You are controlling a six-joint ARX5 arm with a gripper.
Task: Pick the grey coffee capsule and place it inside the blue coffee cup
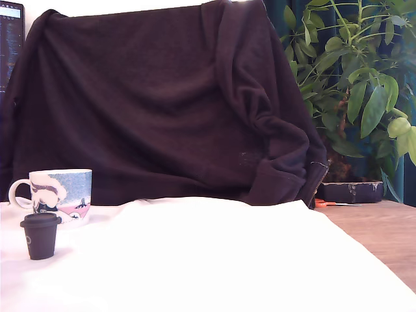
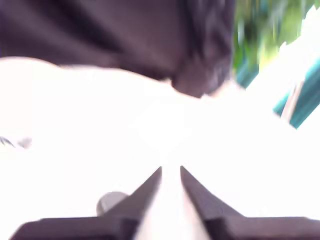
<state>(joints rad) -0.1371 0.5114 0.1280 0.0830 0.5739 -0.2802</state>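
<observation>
Nearest, at 8 o'clock in the exterior view: grey coffee capsule, upright on white cloth, likely light, rigid, smooth; best pinched round the body under the wider lid. Just behind, blue coffee cup, handle toward 9 o'clock, probably fragile ceramic. Farther back, dark draped fabric. Wrist view blurred and overexposed: gripper tips slightly apart, holding nothing; arm unseen in the exterior view.

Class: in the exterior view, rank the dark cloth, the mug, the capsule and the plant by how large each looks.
1. Dark cloth, by far the largest.
2. Plant, though the frame cuts it off.
3. Mug.
4. Capsule, smallest, though it stands nearer the camera than the mug.
</observation>
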